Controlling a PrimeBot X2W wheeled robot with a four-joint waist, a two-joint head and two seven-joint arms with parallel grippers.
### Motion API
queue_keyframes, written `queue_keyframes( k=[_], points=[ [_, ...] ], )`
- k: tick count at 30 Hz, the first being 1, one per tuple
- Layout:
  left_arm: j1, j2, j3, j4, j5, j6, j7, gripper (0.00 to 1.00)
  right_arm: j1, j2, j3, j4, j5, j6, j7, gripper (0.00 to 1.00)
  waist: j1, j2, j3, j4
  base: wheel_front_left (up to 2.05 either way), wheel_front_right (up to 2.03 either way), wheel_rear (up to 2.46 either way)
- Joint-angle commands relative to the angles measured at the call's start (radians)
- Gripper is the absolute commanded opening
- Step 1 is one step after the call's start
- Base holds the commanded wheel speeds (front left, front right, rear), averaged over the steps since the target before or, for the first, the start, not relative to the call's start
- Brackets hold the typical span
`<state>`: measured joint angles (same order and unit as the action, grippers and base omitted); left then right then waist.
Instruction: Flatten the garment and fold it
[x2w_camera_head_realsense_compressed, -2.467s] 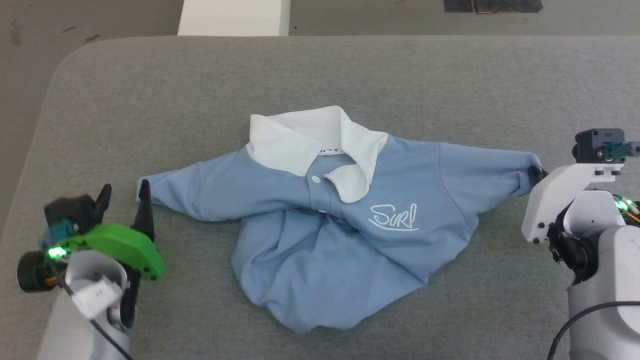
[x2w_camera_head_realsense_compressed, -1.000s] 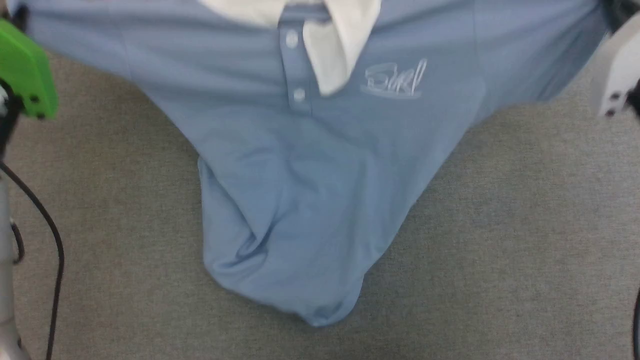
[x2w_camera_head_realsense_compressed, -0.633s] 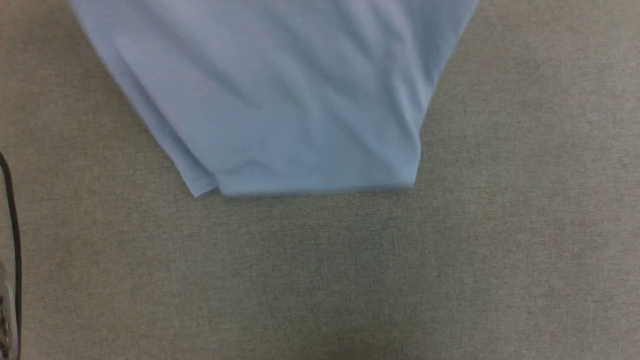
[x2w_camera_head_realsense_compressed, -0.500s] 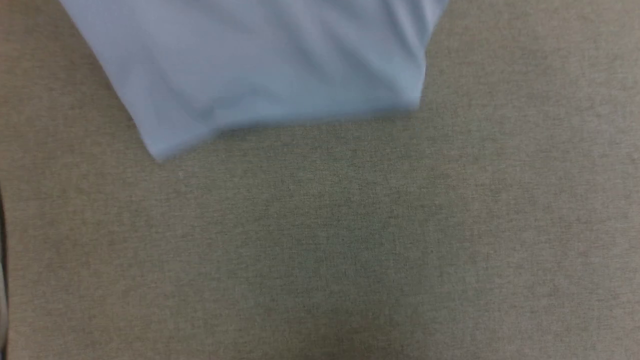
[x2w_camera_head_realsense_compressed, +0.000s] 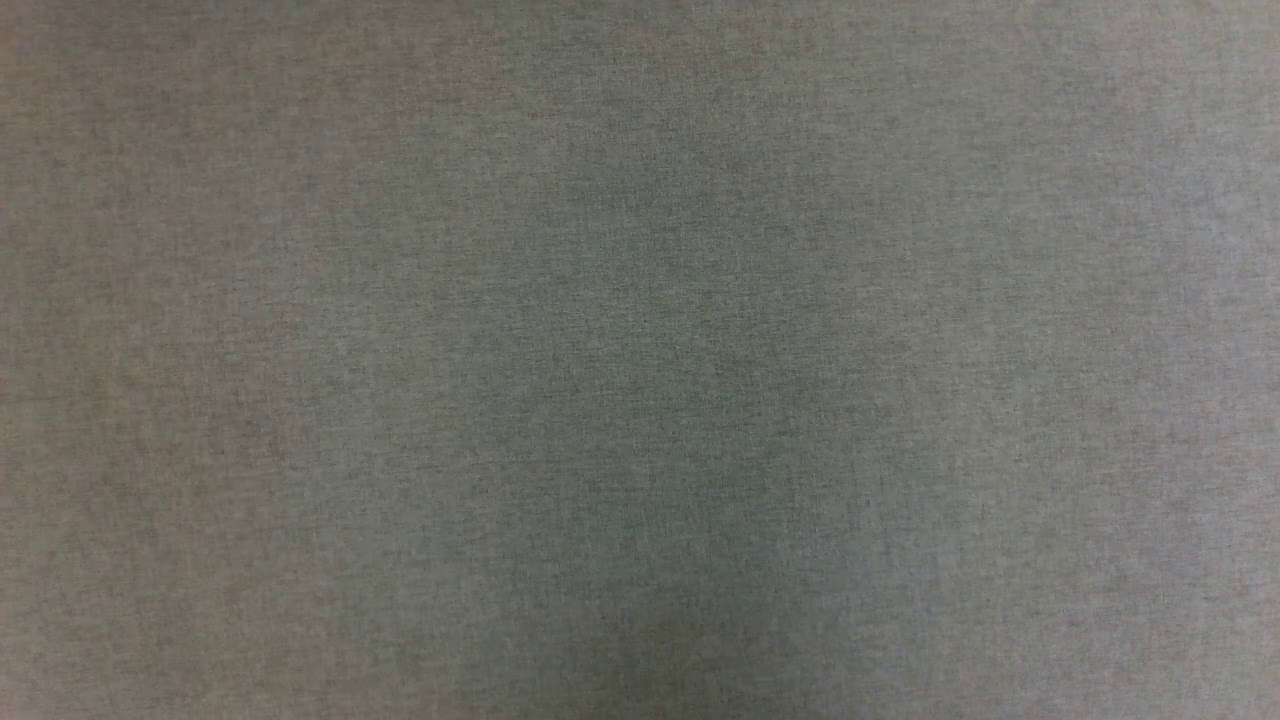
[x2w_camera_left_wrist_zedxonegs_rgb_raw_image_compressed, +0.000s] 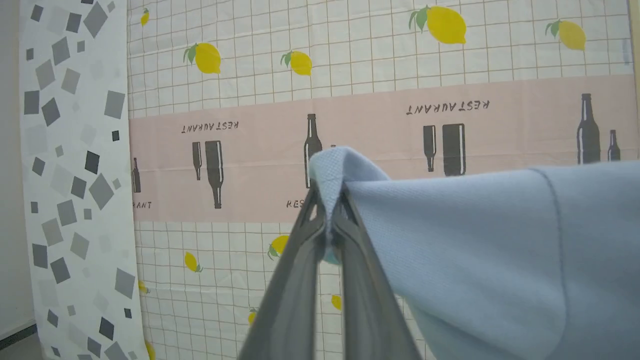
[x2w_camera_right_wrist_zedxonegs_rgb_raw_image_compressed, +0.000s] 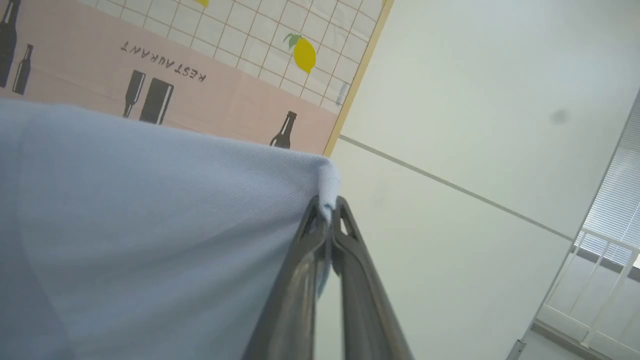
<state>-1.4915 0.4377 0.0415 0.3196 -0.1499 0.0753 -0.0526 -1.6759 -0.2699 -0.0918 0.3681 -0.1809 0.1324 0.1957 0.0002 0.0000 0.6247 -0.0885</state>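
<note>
The left gripper (x2w_camera_left_wrist_zedxonegs_rgb_raw_image_compressed: 329, 210) and right gripper (x2w_camera_right_wrist_zedxonegs_rgb_raw_image_compressed: 326, 210) each pinch the soft light blue shirt (x2w_camera_left_wrist_zedxonegs_rgb_raw_image_compressed: 475, 240). Best to lay it slowly and level on the grey cloth table (x2w_camera_head_realsense_compressed: 640, 360).

The polo shirt (x2w_camera_left_wrist_zedxonegs_rgb_raw_image_compressed: 475, 260) runs off the left wrist view's right and bottom edges, covering some lettering on the printed backdrop (x2w_camera_left_wrist_zedxonegs_rgb_raw_image_compressed: 260, 165) (half a bottle too); the right wrist view crops it left and below

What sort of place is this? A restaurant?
Probably an indoor test room, not a restaurant: the lemon-and-bottle cloth seems hung as a backdrop, beside a bare white wall, and the work surface is plain grey fabric.
</note>
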Motion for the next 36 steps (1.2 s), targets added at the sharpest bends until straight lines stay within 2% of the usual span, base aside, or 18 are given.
queue_keyframes(
  k=[1, 6, 12, 17, 20, 23, 27, 36],
  points=[
    [0.046, -0.003, -0.004, 0.021, -0.008, -0.009, 0.012, 0.00, 0.041, -0.002, 0.007, 0.031, 0.006, -0.002, -0.015, 0.00, -0.0002, 0.0000, -0.009, 0.004, 0.00, 0.00, 0.00],
    [0.228, -0.008, -0.037, 0.085, -0.033, -0.065, 0.058, 0.00, 0.221, -0.016, 0.061, 0.123, 0.082, -0.002, -0.053, 0.00, -0.0002, 0.0000, -0.045, 0.008, 0.00, 0.00, 0.00],
    [0.502, -0.040, -0.034, 0.092, -0.122, -0.123, 0.138, 0.00, 0.469, -0.027, 0.110, 0.157, 0.207, -0.002, -0.071, 0.00, -0.0002, 0.0000, -0.125, 0.020, 0.00, 0.00, 0.00],
    [0.779, -0.084, -0.018, 0.019, -0.223, -0.148, 0.243, 0.00, 0.721, -0.045, 0.140, 0.101, 0.332, -0.002, -0.028, 0.00, -0.0002, 0.0000, -0.224, 0.034, 0.00, 0.00, 0.00],
    [0.966, -0.109, -0.009, -0.062, -0.303, -0.161, 0.333, 0.00, 0.897, -0.056, 0.119, 0.019, 0.396, -0.002, 0.015, 0.00, -0.0002, 0.0000, -0.284, 0.038, 0.00, 0.00, 0.00],
    [1.135, -0.132, 0.009, -0.159, -0.357, -0.151, 0.394, 0.00, 1.064, -0.047, 0.084, -0.071, 0.438, -0.002, 0.061, 0.00, -0.0002, 0.0000, -0.335, 0.039, 0.00, 0.00, 0.00],
    [1.341, -0.177, 0.037, -0.294, -0.419, -0.111, 0.453, 0.00, 1.285, -0.030, 0.024, -0.202, 0.464, -0.002, 0.142, 0.00, -0.0002, 0.0000, -0.383, 0.036, 0.00, 0.00, 0.00],
    [1.636, -0.252, 0.050, -0.426, -0.470, -0.041, 0.509, 0.00, 1.634, 0.093, -0.153, -0.368, 0.434, -0.002, 0.318, 0.00, -0.0002, 0.0000, -0.458, 0.046, 0.00, 0.00, 0.00]
  ],
)
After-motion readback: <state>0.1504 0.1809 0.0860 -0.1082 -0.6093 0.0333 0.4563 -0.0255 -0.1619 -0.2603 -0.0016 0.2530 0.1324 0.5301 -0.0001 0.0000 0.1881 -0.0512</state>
